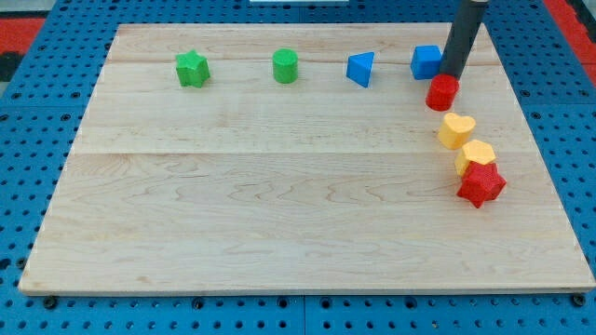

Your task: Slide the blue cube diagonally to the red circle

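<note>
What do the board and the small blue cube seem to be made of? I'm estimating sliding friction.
The pale wooden board looks like smooth, light wood: grain lines and plank seams show. The small blue cube, beside my tip, looks like matte painted wood or plastic, evenly coloured with no glare; which one cannot be told.

I've got a pale wood-grain worktop (279,214) on blue pegboard (28,102). Green star (192,69), green cylinder (285,66), blue triangle (361,69), blue cube (426,61), red circle (442,93), yellow heart (456,130), yellow hexagon (475,154), red star (480,184). My tip (451,74) is dark grey.
</note>
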`<state>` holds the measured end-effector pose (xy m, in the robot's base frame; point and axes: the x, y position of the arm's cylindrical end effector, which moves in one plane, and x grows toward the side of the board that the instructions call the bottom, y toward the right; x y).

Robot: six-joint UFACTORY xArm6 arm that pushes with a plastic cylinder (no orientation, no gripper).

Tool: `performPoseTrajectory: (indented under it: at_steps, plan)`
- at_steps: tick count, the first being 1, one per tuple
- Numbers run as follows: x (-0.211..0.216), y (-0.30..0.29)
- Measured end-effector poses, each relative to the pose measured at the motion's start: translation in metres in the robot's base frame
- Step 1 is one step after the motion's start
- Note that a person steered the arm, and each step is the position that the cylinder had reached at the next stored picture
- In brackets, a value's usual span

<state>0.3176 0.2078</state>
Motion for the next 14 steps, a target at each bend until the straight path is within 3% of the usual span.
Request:
performPoseTrajectory:
  at_steps: [1, 3, 4, 5, 6, 7, 8, 9, 12, 14]
  plan:
    - [0.012, 0.003]
    - [0.015, 0.074]
    - [-0.035, 0.098]
    - [-0.085, 0.060]
    - [-0.104, -0.021]
    - [-0.102, -0.046]
    - [-0.085, 0.019]
    - [-0.069, 0.040]
    - [-0.069, -0.009]
    - [-0.040, -0.004]
